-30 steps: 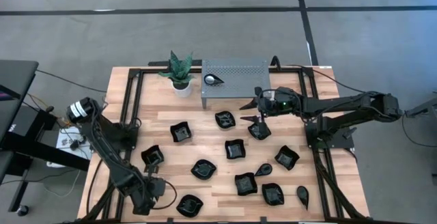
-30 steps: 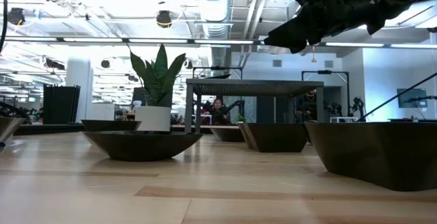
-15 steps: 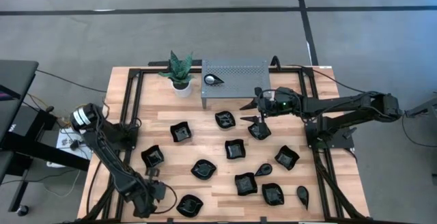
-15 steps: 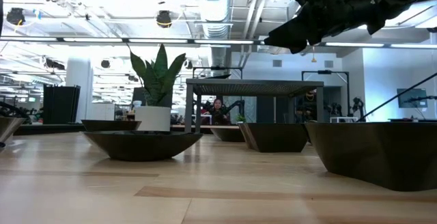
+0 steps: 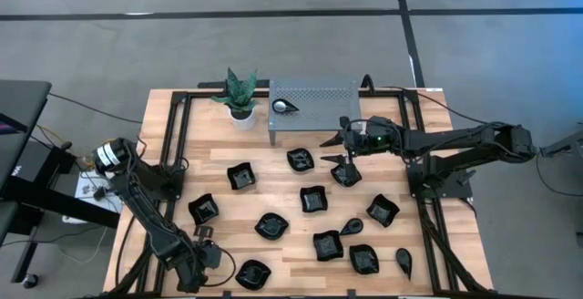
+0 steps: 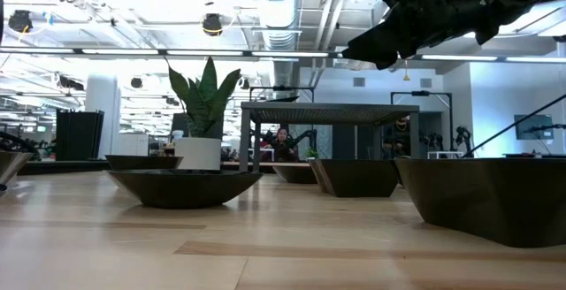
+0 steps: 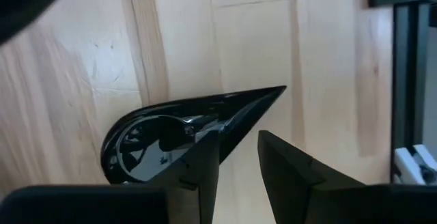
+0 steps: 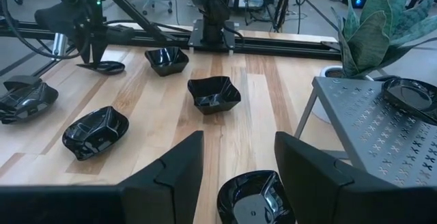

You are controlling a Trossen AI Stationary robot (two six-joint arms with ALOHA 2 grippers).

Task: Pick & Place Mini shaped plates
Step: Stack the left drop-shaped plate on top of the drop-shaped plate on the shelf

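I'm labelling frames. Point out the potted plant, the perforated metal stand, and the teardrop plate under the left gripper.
potted plant (image 5: 240, 94), high view, leaves.
perforated metal stand (image 5: 319, 98), high view, top surface.
teardrop plate (image 7: 147, 142), left wrist view, rounded bowl.

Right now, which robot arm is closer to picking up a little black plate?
The left one, probably. Its end effector is open right at the teardrop plate, one finger over its rim. The right end effector hangs open above the table.
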